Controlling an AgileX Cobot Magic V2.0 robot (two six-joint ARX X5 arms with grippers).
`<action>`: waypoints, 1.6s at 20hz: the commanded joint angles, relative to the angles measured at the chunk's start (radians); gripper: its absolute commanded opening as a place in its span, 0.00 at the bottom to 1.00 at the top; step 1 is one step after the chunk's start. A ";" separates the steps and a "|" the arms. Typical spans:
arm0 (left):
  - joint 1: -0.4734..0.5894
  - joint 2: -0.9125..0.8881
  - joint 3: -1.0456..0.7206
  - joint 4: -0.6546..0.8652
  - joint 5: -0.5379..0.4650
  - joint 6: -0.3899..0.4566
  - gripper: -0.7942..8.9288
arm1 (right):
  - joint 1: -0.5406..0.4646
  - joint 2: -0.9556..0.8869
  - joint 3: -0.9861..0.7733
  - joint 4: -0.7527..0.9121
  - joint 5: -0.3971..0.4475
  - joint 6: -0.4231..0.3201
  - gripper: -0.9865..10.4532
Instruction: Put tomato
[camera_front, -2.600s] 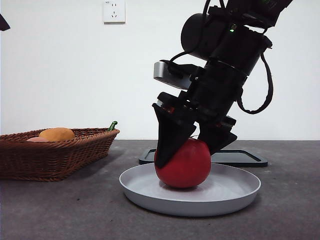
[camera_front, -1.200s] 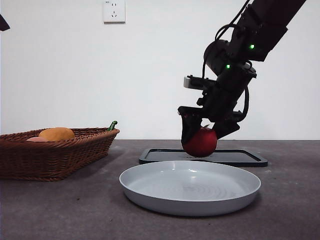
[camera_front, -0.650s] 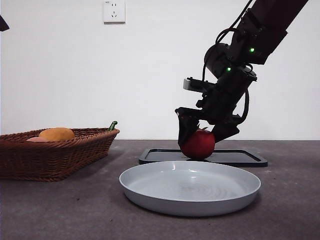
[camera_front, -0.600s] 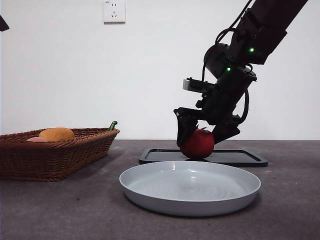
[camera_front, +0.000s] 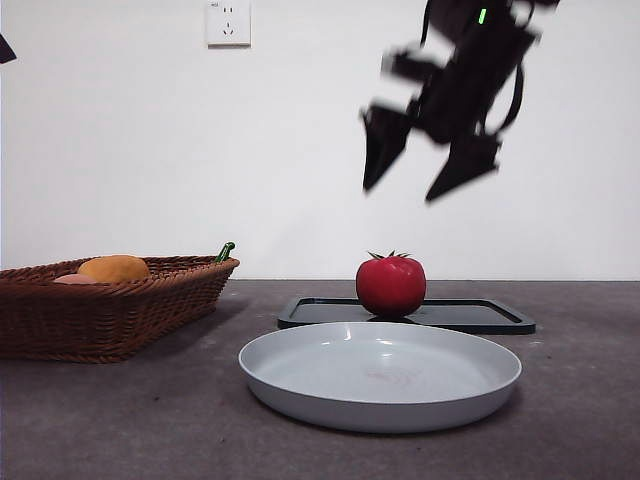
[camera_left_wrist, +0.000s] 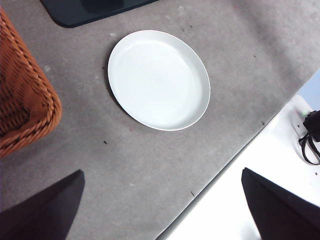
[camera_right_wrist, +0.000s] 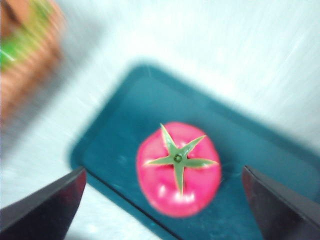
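While tomato (camera_front: 390, 286) sits on dark tray (camera_front: 480, 316), right gripper (camera_front: 430, 165) wide above, empty.

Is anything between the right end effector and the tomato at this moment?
Nothing visible is. The right end effector hangs open above the tomato, which sits on the dark tray, with only open air between them. In the right wrist view the tomato shows unobstructed. The grey plate lies nearer the camera, off that path.
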 joint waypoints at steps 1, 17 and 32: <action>-0.002 0.005 0.019 0.004 0.002 0.013 0.59 | 0.005 -0.094 0.027 -0.067 -0.005 0.008 0.52; -0.002 0.005 0.019 0.006 0.002 0.013 0.59 | 0.077 -0.854 -0.312 -0.443 -0.072 0.012 0.52; -0.002 0.005 0.019 0.003 0.002 0.013 0.59 | 0.099 -1.050 -0.554 -0.415 -0.083 0.064 0.52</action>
